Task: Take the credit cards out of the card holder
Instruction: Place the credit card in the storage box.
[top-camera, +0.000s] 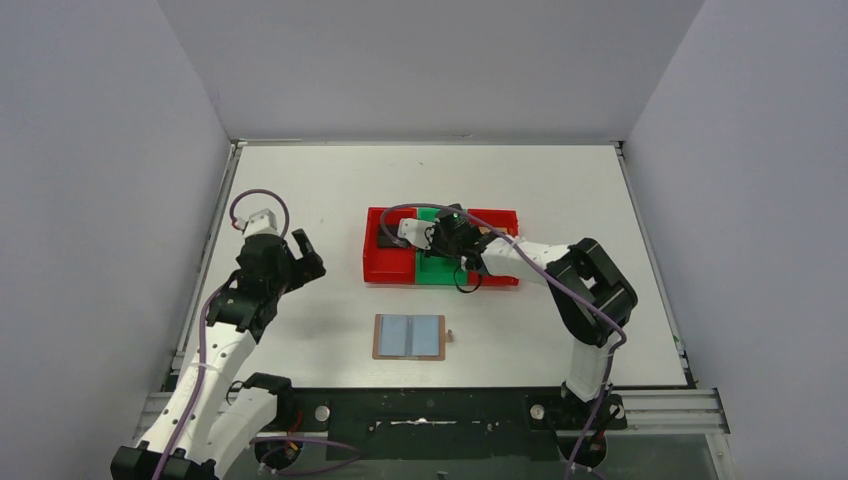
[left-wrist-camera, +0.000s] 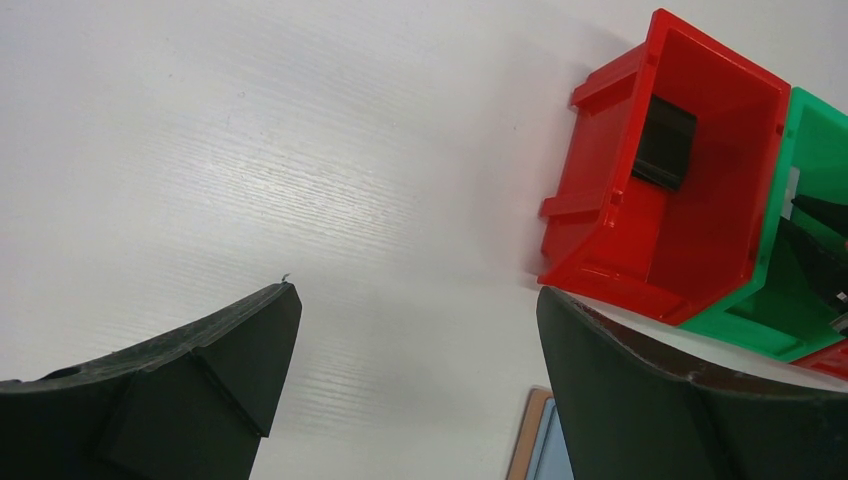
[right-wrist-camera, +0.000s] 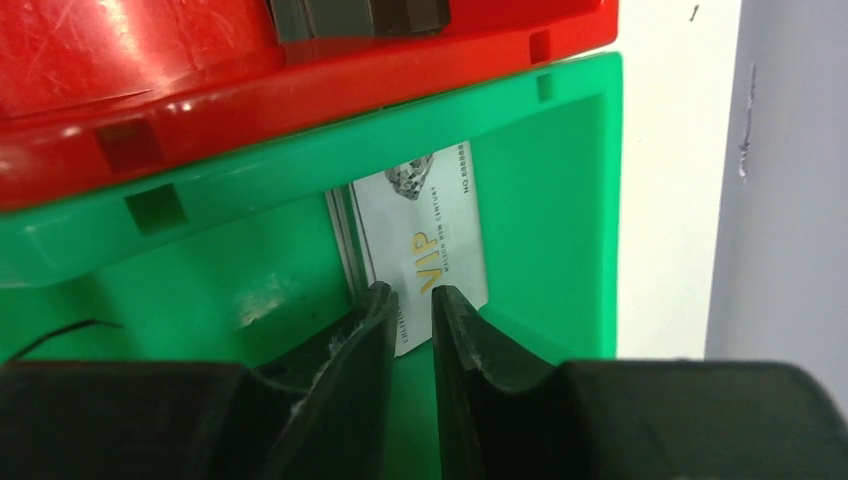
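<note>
The card holder (top-camera: 409, 336) lies open flat on the table, grey-blue lining up, and its corner shows in the left wrist view (left-wrist-camera: 533, 445). A silver-grey credit card (right-wrist-camera: 425, 235) marked VIP lies in the green bin (right-wrist-camera: 560, 200), with another card's edge beside it. A black card (left-wrist-camera: 665, 140) rests in the left red bin (left-wrist-camera: 700, 230). My right gripper (right-wrist-camera: 410, 295) hovers just over the silver card inside the green bin (top-camera: 436, 268), jaws a narrow gap apart, nothing between them. My left gripper (left-wrist-camera: 415, 290) is wide open and empty, left of the bins (top-camera: 306, 256).
The red and green bins (top-camera: 392, 268) stand in a row at mid table. The right arm (top-camera: 590, 285) reaches over them from the right. Grey walls enclose the table on three sides.
</note>
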